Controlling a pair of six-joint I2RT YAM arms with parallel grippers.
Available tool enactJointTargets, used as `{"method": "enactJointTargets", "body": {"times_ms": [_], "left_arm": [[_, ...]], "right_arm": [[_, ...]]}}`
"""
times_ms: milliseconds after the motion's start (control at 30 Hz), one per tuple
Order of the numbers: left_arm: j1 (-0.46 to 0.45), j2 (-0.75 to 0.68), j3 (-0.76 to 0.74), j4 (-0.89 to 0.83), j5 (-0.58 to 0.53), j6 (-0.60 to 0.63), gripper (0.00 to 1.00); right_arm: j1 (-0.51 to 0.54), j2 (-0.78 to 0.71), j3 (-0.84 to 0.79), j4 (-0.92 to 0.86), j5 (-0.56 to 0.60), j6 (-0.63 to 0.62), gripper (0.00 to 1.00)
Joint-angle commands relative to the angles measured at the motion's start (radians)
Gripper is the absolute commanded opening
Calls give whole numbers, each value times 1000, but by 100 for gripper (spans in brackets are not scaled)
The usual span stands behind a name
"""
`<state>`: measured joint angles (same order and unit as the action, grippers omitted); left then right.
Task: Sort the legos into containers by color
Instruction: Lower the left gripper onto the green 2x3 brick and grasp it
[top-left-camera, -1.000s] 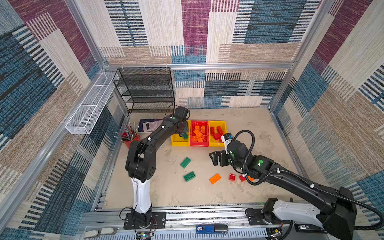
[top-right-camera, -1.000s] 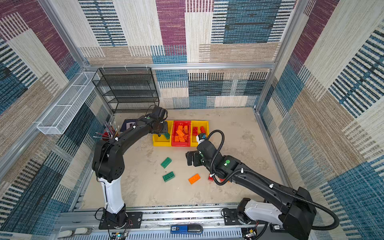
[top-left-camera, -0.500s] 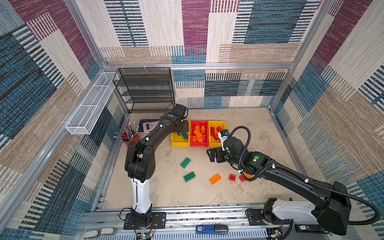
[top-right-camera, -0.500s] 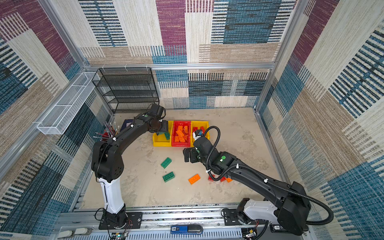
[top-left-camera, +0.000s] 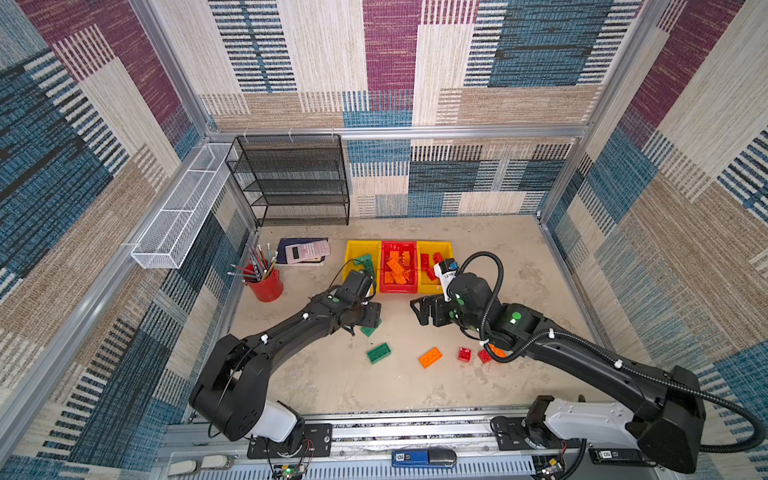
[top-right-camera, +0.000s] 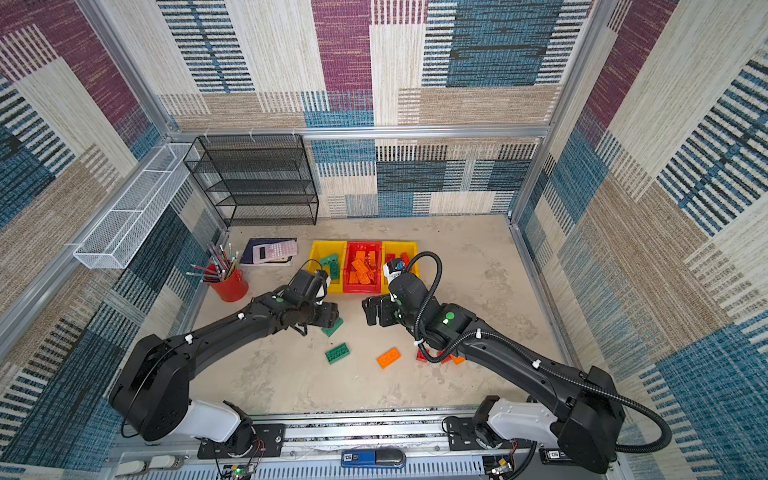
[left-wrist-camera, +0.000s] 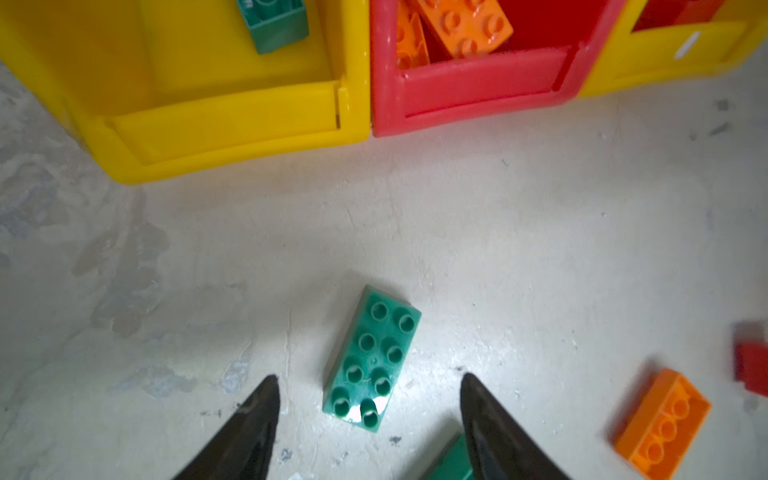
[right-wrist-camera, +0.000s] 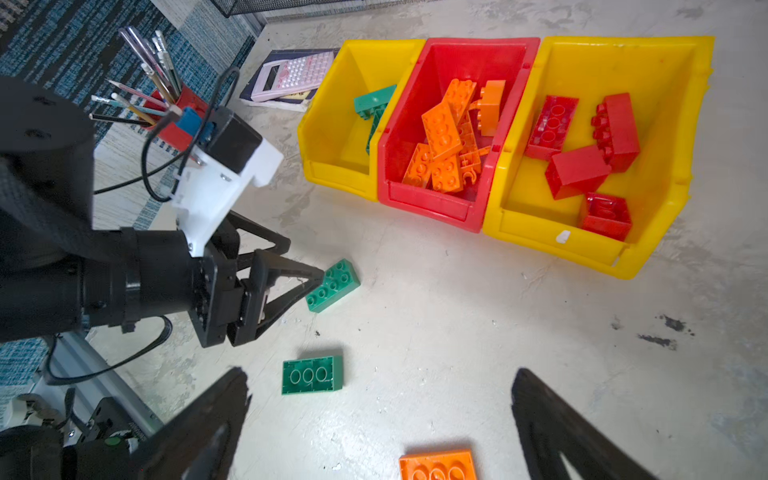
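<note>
1. Your left gripper (left-wrist-camera: 368, 379) has its fingers apart and grips nothing. In the left wrist view the two black tips flank one end of a green brick (left-wrist-camera: 372, 359), with a strip of bare table (top-left-camera: 332, 374) showing on each side.
2. That green brick lies studs up on the table, just left of centre and a little below the middle in both top views, partly covered by the gripper.
3. Your right gripper (right-wrist-camera: 378, 374) stands wide open and empty. In both top views it hangs just right of centre, pointing toward the left gripper.
4. A second green brick (top-left-camera: 378, 353) lies hollow side up, just below the first one in both top views and not touching it.
5. To its right lies a lone orange brick (top-left-camera: 430, 357). Further right are two small red bricks (top-left-camera: 464, 354), close against the right arm, which hides part of them in a top view.
6. The three containers stand in a row, walls touching, above centre in both top views.
   - The left yellow bin (right-wrist-camera: 332, 137) holds green pieces (right-wrist-camera: 374, 102).
   - The red bin (right-wrist-camera: 432, 203) holds a heap of orange bricks (right-wrist-camera: 441, 131).
   - The right yellow bin (right-wrist-camera: 665, 104) holds four red bricks (right-wrist-camera: 577, 171).
7. Left of the bins in both top views you have a red pencil cup (top-left-camera: 268, 287) and a pink calculator (top-left-camera: 307, 250).
</note>
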<state>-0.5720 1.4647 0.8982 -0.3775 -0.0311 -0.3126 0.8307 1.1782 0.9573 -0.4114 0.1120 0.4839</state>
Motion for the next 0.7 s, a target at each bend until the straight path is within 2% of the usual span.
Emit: {"method": "enactJointTargets", "body": {"times_ms": [0,133,333,433,600,667], "left_arm": [[-21,-19,-36,72,-7,56,70],[-26,11,-44,78,-13,80,74],[-28,110,-24,72,-22,89,67],[-28,151,-15,68,-27,87,59],[-28,184,14,33,-59,78,35],[-28,187,28,17,-68,78,31]], "right_arm": [[4,-28,-10,6,-24,32,100],[7,-49,-41,2,-39,59,100],[8,-66,-69,-7,-46,86,100],[8,-77,-73,-8,-40,91,100],[8,-74,-79,-9,-27,91,100],[8,-71,-79,-7,-23,87,100]]}}
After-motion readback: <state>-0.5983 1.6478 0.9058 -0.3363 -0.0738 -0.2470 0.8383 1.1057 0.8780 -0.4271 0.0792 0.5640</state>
